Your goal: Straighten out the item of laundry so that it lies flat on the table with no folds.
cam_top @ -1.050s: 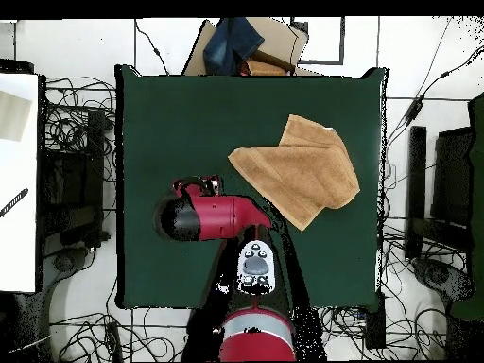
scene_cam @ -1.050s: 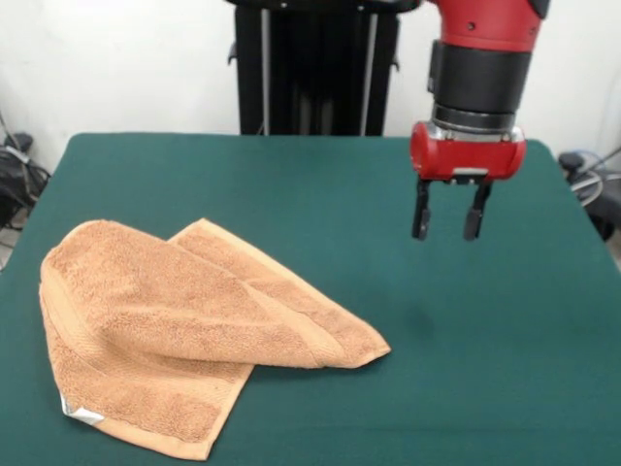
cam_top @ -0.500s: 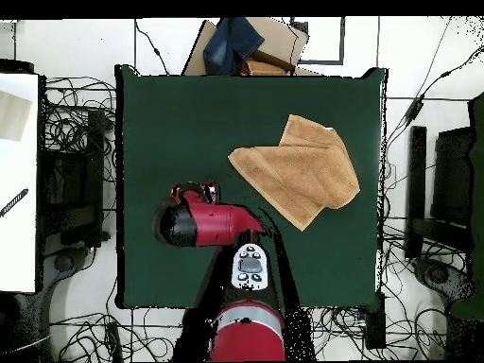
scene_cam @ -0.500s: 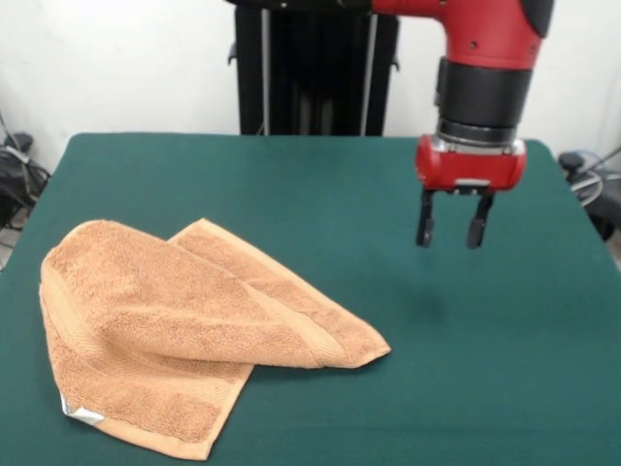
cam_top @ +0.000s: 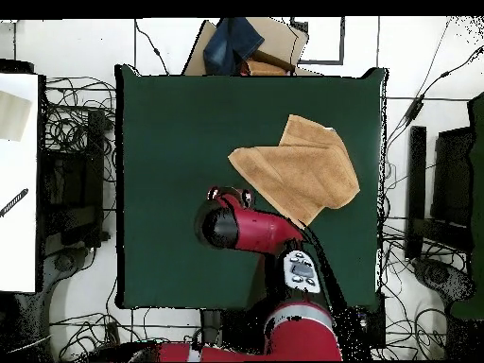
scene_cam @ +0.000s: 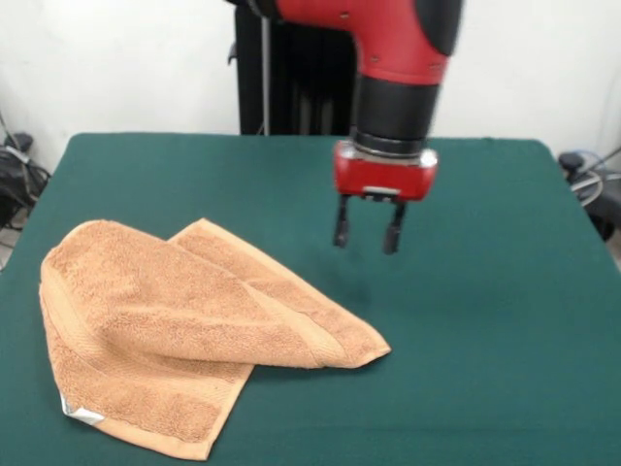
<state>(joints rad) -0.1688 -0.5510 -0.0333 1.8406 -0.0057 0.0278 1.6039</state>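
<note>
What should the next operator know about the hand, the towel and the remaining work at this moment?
Hand: open, empty, hanging above the bare green table, just beyond the towel's nearest corner. It touches nothing.

Towel: lying toward one side of the table, folded over itself, with one layer draped across another and a pointed corner facing the hand. A small white label shows at its near edge. In the overhead view the towel sits toward the table's right side, clear of the edges.

Done: nothing yet; the folds are all there.

Left: grip a corner of the top layer, pull it open, and spread the towel flat.
</note>
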